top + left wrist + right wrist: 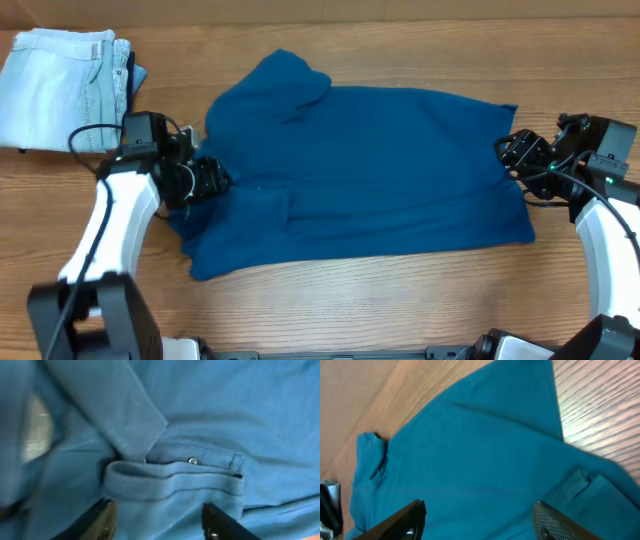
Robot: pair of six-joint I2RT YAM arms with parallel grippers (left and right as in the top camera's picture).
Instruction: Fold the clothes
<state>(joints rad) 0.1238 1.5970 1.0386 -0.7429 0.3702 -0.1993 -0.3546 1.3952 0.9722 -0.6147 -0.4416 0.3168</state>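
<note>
left gripper: black two-finger tool at the left edge of the deep teal-blue knit polo shirt; jaws stand apart, nothing pinched.
right gripper: black two-finger tool at the shirt's right edge; jaws stand wide, clasping nothing.
left wrist view only: ribbed collar, small pale button on the placket, ribbed sleeve cuff lying over them.
right wrist view only: smooth fabric below the fingers, one straight edge meeting the wood.
shirt: mid-table, spread between both grippers, roughly rectangular, one lobe bunched at upper left, gently creased.
overhead view only: folded pale light-blue denim jeans, far left corner, apart from the shirt.
light brown wooden table: underlies all.
</note>
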